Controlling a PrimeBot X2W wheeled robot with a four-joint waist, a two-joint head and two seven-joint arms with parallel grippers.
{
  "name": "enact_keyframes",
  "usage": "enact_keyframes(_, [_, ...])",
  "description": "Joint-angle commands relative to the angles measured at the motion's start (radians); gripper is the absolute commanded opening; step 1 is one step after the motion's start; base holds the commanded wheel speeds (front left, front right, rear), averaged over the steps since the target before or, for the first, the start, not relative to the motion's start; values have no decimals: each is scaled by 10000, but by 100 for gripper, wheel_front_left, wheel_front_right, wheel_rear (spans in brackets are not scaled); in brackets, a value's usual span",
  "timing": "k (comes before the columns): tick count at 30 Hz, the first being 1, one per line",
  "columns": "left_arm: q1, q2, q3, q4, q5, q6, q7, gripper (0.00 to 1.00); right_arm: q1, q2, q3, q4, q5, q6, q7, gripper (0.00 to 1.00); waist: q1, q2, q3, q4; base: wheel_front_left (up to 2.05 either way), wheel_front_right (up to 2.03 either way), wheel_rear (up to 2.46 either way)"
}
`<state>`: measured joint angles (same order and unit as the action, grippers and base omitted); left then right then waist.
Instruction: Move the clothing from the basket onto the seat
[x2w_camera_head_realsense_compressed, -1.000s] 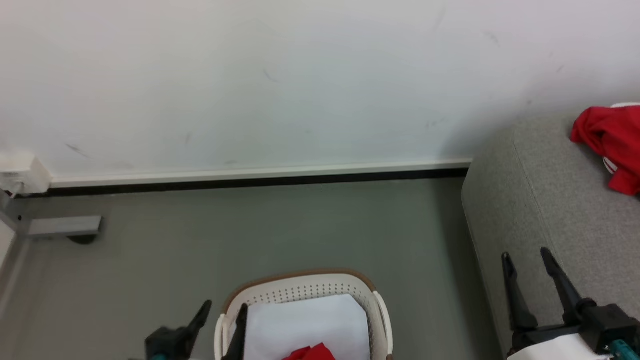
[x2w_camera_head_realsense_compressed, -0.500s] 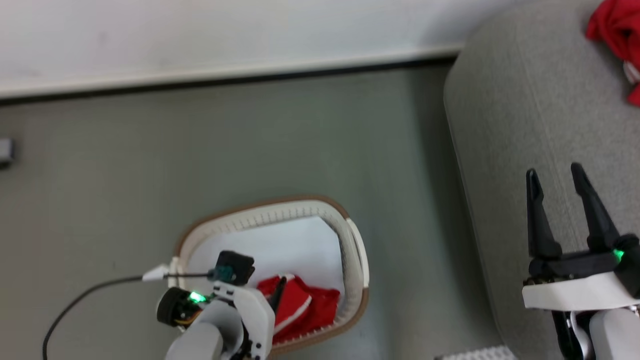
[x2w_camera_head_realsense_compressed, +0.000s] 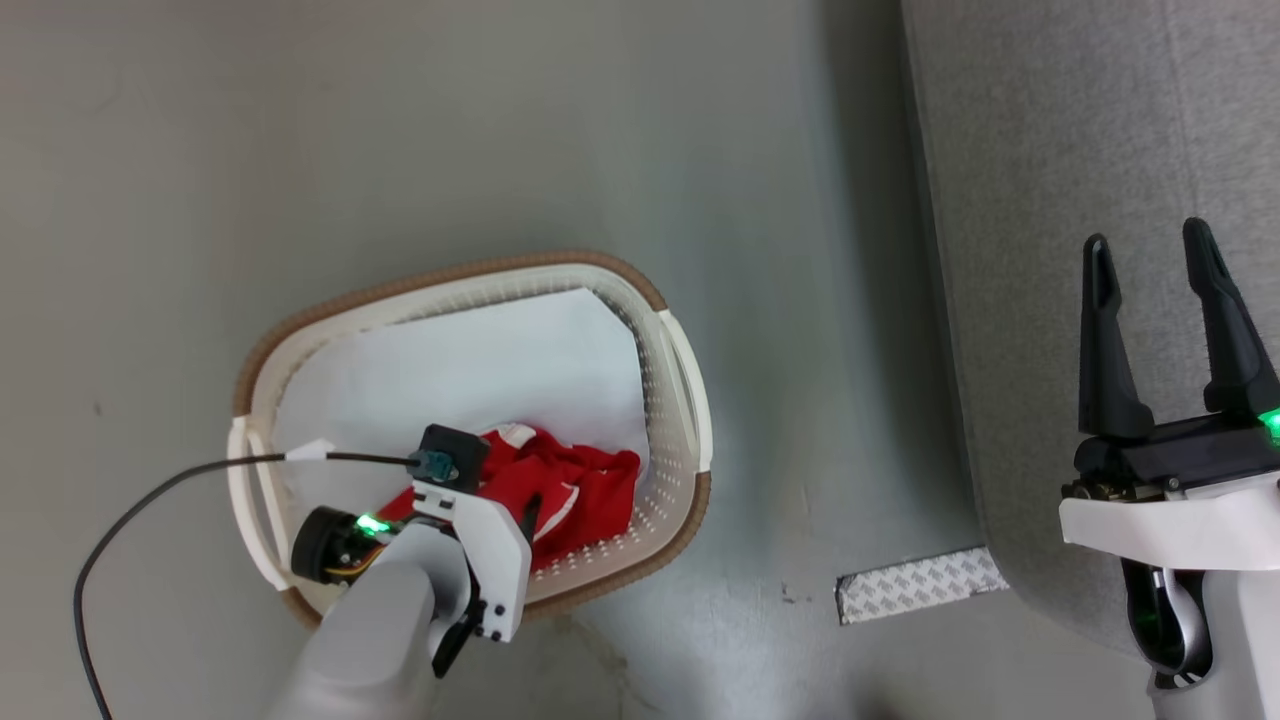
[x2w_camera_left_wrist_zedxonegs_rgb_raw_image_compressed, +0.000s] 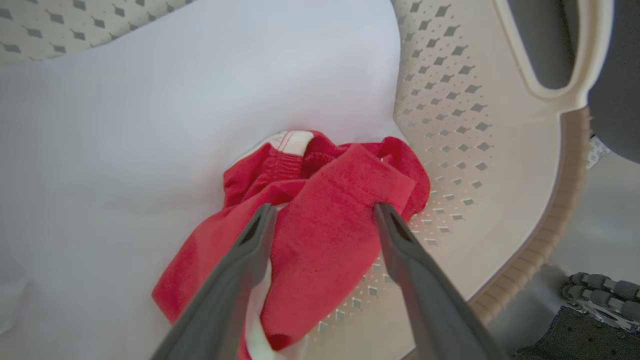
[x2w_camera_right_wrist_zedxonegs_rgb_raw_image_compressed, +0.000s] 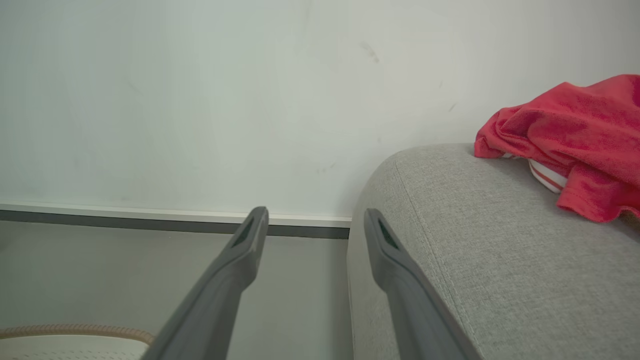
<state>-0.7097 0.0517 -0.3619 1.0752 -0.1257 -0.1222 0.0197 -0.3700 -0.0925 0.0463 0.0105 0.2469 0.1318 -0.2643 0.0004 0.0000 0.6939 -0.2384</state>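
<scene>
L gripper (x2w_camera_left_wrist_zedxonegs_rgb_raw_image_compressed: 325, 207), jaws wide apart, hangs over red clothing (x2w_camera_left_wrist_zedxonegs_rgb_raw_image_compressed: 345, 175) bunched in the basket (x2w_camera_head_realsense_compressed: 470, 275); R gripper (x2w_camera_head_realsense_compressed: 1146, 235), also spread & empty, hovers above the seat (x2w_camera_head_realsense_compressed: 1050, 150). Best bet: drop straight down, close on the thick middle fold, avoid snagging white liner sheet (x2w_camera_left_wrist_zedxonegs_rgb_raw_image_compressed: 150, 125) underneath

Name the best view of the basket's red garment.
Left wrist view: the red garment lies close up before the open left claw. Head view: smaller, partly behind that arm. Right wrist view: a second garment, on the sofa.
</scene>
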Motion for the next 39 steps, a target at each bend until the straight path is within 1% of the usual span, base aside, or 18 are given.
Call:
enact_keyframes(1, [-173, 75, -38, 162, 19, 37, -97, 100, -152, -15, -52, -59, 75, -19, -1, 100, -4, 0, 350, -36, 0, 0, 0])
enact_keyframes(12, [-961, 94, -445, 1347, 151, -12, -553, 100, -317, 47, -130, -154, 211, -19, -1, 100, -4, 0, 868, -98, 0, 0, 0])
enact_keyframes(13, [-1001, 90, -489, 1399, 133, -26, -587, 75, -323, 56, -147, -151, 233, -19, -1, 100, -4, 0, 897, -104, 0, 0, 0])
enact_keyframes(14, [-1046, 85, -542, 1448, 117, -39, -591, 35, -332, 64, -158, -150, 255, -19, -1, 100, -4, 0, 920, -109, 0, 0, 0])
enact_keyframes(15, [-1085, 76, -590, 1488, 97, -48, -585, 0, -335, 69, -172, -147, 252, -19, -1, 100, -4, 0, 938, -113, 0, 0, 0])
enact_keyframes(18, [-1121, 59, -754, 1611, -42, -72, -592, 0, -318, 72, -239, -86, 241, -19, -1, 100, -4, 0, 892, -80, 0, 0, 0])
enact_keyframes(21, [-1008, 41, -838, 1558, -282, -87, -887, 0, -216, 94, -305, 41, 277, -19, -1, 100, -4, 0, 586, 5, 0, 0, 0])
enact_keyframes(24, [-672, 23, -916, 1393, -665, -80, -1246, 0, 9, 82, -389, 160, 279, -19, -1, 100, -4, 0, 35, 139, 0, 0, 0])
enact_keyframes(29, [-82, 11, -1332, 849, -1277, -66, -1517, 0, 407, 105, -463, 394, 597, -19, -1, 100, -4, 0, -1126, 450, 0, 0, 0])
enact_keyframes(32, [340, 33, -1538, 238, -1771, -67, -1665, 0, 662, 55, -443, 519, 650, -19, -1, 100, -4, 0, -1906, 621, 0, 0, 0])
enact_keyframes(37, [1146, 441, -1723, -1181, -2537, -67, -1648, 0, 1150, 23, -383, 786, 643, -17, -1, 100, -4, 0, -3211, 884, 0, 0, 0])
enact_keyframes(39, [1480, 660, -1649, -1927, -2764, -69, -1535, 0, 1336, 13, -319, 866, 643, -19, -1, 100, -4, 0, -3660, 959, 0, 0, 0])
